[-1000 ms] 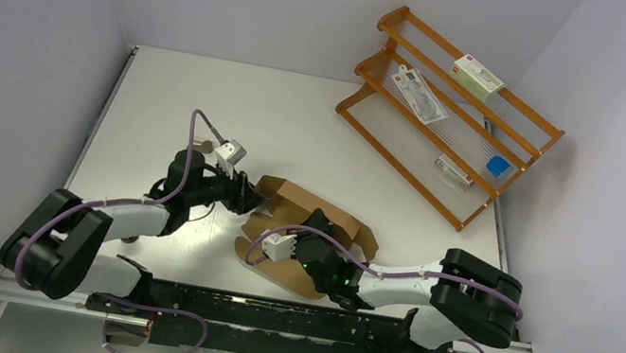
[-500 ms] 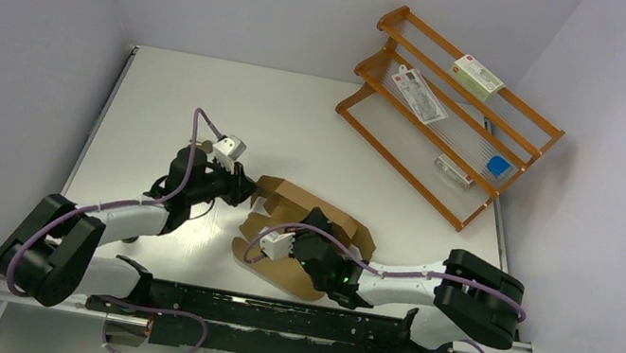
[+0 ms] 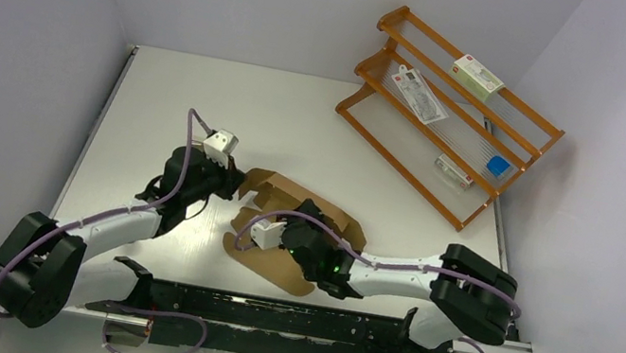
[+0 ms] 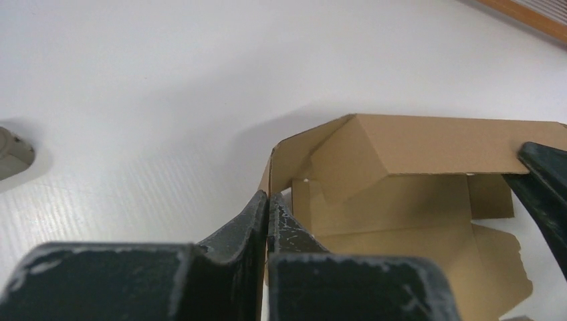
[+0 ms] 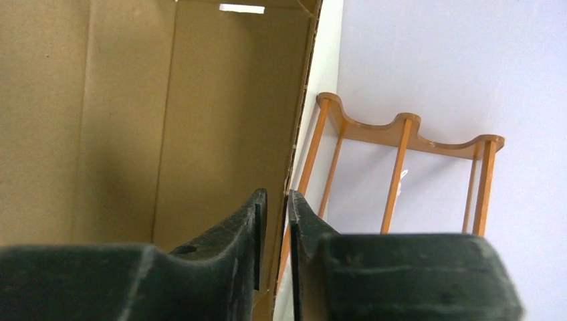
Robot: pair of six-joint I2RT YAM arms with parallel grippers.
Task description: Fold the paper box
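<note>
**Two arms on one half-built box**

On the left, the left gripper (image 3: 234, 185) reaches in from the near-left side. Its fingers are pinched together on the left wall of the paper box (image 3: 285, 193). The left wrist view shows that cardboard edge caught between the tips of the gripper (image 4: 267, 200).

The one paper box (image 4: 401, 194) sits on the white worktop (image 3: 300, 117), about midway along the near edge and a little in from it. It is partly raised, with its open side up. Its long axis runs roughly left to right, and a scalloped flap lies flat towards the near edge.

The right arm lies across the middle of the box and hides much of the inside. The right gripper (image 5: 274, 197) is all but closed, with a thin upright panel edge between its fingers.

In the far-right corner, well apart from the box, stands one orange wooden rack (image 3: 373, 139) with three tiers. It holds three white packages (image 3: 478, 75) and one small blue item (image 3: 498, 165).
</note>
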